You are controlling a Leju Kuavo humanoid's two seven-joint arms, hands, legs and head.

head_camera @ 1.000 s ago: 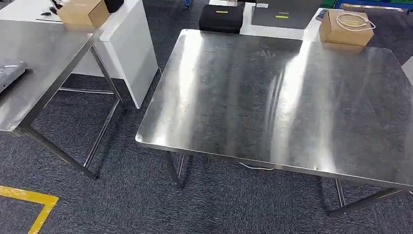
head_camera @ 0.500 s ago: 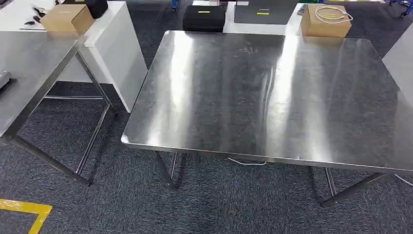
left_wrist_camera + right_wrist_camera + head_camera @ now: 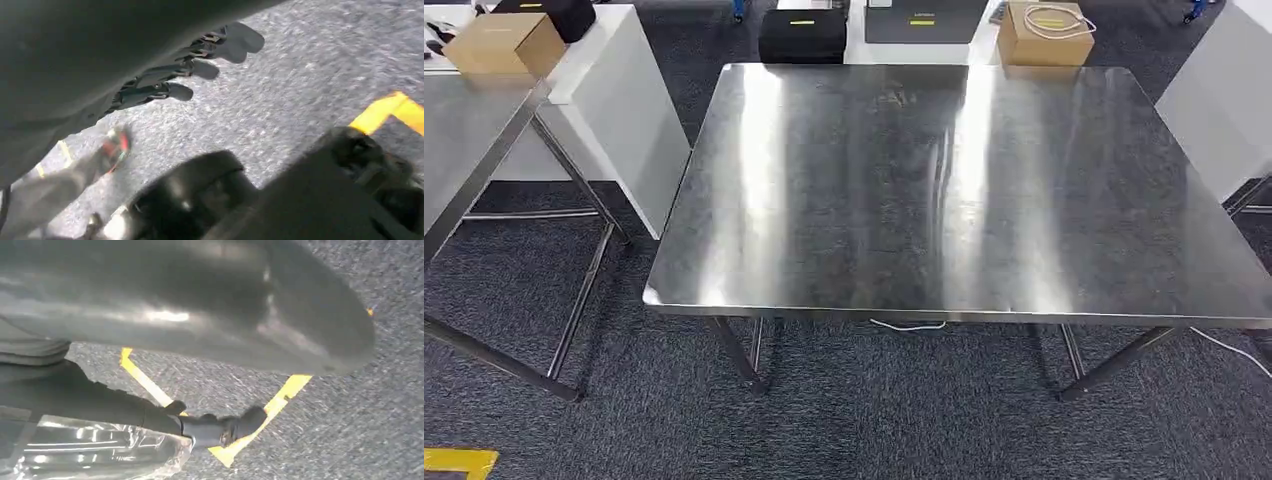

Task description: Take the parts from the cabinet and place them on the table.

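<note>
Right hand (image 3: 165,425) grips a clear plastic bag (image 3: 95,452), presumably the part, down at the robot's side; left hand (image 3: 190,65) hangs empty, fingers apart; steel table (image 3: 954,190) dead ahead, above both hands.

Camera view swung rightward, table (image 3: 964,190) now centred.

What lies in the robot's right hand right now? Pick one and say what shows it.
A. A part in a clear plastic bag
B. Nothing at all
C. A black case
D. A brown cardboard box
A: in the right wrist view the right hand grips a part in a crinkled clear plastic bag above the grey carpet with its yellow floor tape.
</note>
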